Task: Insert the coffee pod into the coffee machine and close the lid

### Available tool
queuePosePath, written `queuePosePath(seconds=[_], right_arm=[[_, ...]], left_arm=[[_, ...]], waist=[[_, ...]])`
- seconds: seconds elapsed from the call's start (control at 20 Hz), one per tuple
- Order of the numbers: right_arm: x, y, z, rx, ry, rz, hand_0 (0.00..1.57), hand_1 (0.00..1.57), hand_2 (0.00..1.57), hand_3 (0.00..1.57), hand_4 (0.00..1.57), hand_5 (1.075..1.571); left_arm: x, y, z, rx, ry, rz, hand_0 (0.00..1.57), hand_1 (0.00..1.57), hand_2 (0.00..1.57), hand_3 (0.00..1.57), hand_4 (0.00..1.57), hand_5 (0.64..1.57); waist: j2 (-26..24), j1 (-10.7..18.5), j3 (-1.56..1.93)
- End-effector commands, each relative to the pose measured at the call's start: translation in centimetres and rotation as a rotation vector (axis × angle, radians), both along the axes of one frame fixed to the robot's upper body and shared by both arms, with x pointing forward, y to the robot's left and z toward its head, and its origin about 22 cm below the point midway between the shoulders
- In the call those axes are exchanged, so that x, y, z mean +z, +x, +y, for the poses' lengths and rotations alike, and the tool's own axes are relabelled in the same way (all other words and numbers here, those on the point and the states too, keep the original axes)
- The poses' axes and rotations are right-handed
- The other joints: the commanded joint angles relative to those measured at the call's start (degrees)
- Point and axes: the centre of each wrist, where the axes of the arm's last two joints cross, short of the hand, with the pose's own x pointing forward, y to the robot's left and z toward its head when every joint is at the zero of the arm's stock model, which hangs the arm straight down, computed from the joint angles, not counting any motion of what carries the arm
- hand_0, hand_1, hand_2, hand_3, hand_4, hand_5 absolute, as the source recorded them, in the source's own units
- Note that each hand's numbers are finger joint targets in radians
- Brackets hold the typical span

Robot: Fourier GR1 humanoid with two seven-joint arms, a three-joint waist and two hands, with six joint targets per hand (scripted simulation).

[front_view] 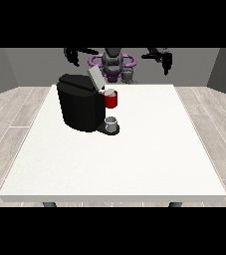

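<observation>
Taking the coffee machine [80, 105] as the landmark, the nearest thing is the small grey cup [112, 123] on the drip base at the machine's front corner, toward the camera. Just above and behind that cup sits the red pod holder [111, 100], at the machine's side nearest the table's middle; a pale round shape on its top may be the coffee pod [110, 92], though whether it is fully seated cannot be told. Behind the holder the lid [95, 77] stands tilted up and open, so the closing step looks undone. The risks, as a judgement: a pod sitting proud could jam or be knocked aside when the lid comes down, and a hand sweeping in low could clip the raised lid or nudge the cup off its base. Farthest back, well beyond and above the machine, the hand at the view's left [73, 54] and the hand at the view's right [163, 58] hang raised in the air, touching nothing and holding nothing; how far their fingers are spread cannot be told.
</observation>
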Motion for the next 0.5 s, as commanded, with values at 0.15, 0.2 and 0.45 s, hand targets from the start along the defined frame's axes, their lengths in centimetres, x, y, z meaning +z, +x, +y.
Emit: queuePosePath(seconds=[0.15, 0.2, 0.45], right_arm=[[0.2, 2.7, -0.7, -0.049, 0.021, 0.013, 0.00, 0.00, 0.00, 0.00, 0.00, 1.571], [-0.2, 2.5, -0.5, -0.028, 0.033, -0.019, 0.00, 0.00, 0.00, 0.00, 0.00, 1.571], [1.7, 3.8, 3.2, 0.064, 0.020, 0.023, 0.00, 0.00, 0.00, 0.00, 0.00, 1.571]], left_arm=[[2.1, -1.3, -0.5, -0.014, -0.033, -0.036, 0.00, 0.00, 0.00, 0.00, 0.00, 1.571], [0.5, -2.4, -0.4, 0.001, -0.031, -0.051, 0.00, 0.00, 0.00, 0.00, 0.00, 1.571], [-0.5, -3.8, 0.9, 0.066, -0.009, -0.028, 0.00, 0.00, 0.00, 0.00, 0.00, 1.571]], waist=[[3.79, 3.02, 0.01], [5.97, 1.67, 0.01], [5.88, -2.52, -0.02]])
